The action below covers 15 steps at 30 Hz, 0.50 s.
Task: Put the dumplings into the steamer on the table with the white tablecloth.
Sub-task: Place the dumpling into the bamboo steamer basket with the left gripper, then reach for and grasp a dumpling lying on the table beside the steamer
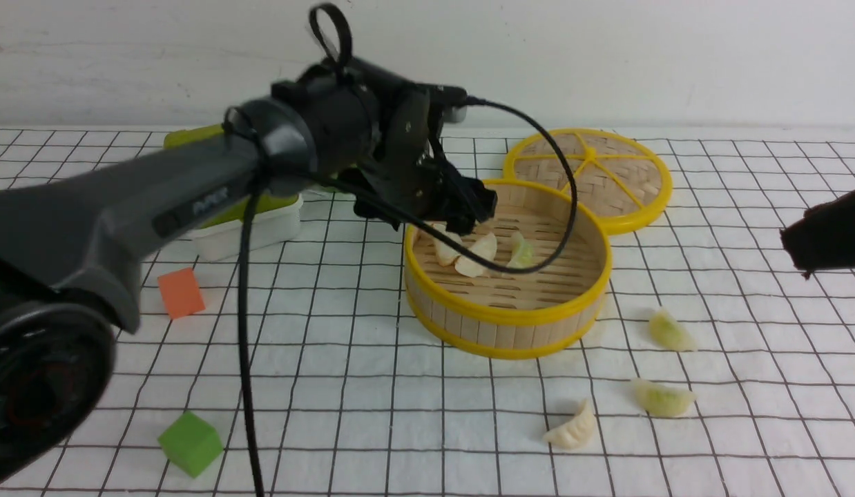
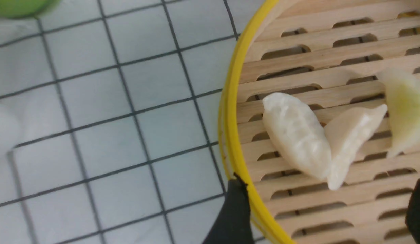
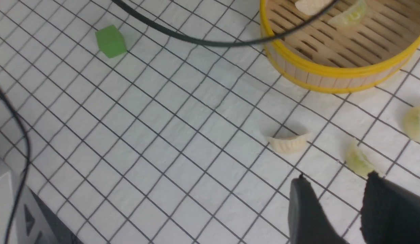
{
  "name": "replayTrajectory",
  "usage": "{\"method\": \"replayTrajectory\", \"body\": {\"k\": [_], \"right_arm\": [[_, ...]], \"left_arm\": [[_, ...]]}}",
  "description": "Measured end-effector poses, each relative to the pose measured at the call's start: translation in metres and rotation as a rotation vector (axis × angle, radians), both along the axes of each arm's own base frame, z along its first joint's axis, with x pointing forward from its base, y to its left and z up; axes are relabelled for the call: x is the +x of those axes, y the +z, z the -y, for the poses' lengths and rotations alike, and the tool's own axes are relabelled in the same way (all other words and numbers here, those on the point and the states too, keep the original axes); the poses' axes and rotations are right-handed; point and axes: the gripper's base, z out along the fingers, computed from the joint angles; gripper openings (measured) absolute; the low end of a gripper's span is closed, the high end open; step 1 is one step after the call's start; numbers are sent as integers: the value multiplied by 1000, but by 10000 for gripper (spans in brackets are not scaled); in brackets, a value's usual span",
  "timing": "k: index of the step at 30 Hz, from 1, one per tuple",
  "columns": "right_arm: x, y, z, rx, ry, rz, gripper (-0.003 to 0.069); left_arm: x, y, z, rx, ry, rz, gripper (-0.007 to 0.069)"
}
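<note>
The left gripper (image 1: pixel 472 207) stood over the near-left part of the steamer (image 1: pixel 503 316), its fingers (image 2: pixel 234 217) spread wide with nothing between them. Under it lay three dumplings (image 1: pixel 477 257) on the slats: two white ones touching and a green one (image 1: pixel 521 252) just beside them. So the drop looked done and the task about half finished. Three more waited on the white tablecloth (image 1: pixel 372 386) to the front right of the steamer: a white dumpling (image 1: pixel 572 429), a green dumpling (image 1: pixel 664 399) near it, and another green one (image 1: pixel 669 330) just right of the steamer. The right gripper (image 3: pixel 336 179) hung above these with its fingers parted and empty, one tip near a green dumpling. The next move likely called for the left arm to lift clear and a gripper to come down over a loose dumpling. A green cube (image 1: pixel 190 442), an orange cube (image 1: pixel 181 292) and a white box (image 1: pixel 255 228) sat well to the left. The black cable (image 1: pixel 569 200) drooped across the steamer and could snag. The lid (image 1: pixel 593 176) lay flat behind the steamer.
</note>
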Motion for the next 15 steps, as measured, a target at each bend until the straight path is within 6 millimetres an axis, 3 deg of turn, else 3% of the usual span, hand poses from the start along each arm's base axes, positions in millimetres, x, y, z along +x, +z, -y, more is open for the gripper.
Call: {"method": "replayTrajectory", "body": {"k": [1, 2, 4, 5, 6, 7, 10, 15], "right_arm": [[1, -1, 0, -2, -4, -2, 246], [7, -5, 4, -36, -43, -12, 246], [14, -9, 7, -64, -83, -29, 246], [24, -16, 11, -97, -140, -57, 246], [26, -18, 12, -111, -149, -59, 246], [38, -27, 16, -151, -203, -89, 246], [61, -45, 21, -211, -269, -137, 246], [98, -80, 18, -257, -279, -220, 246]], "left_arm": [[-2, 3, -1, 5, 0, -3, 610], [-15, 34, -10, 7, -5, 23, 589], [-24, 50, -16, 14, -7, 33, 563], [-40, 73, -27, 16, -6, 52, 510], [-42, 77, -28, 12, -6, 59, 510], [-57, 85, -37, 23, -5, 52, 451], [-89, 88, -57, 41, -6, 23, 317], [-148, 68, -89, 37, -19, -17, 98]]}}
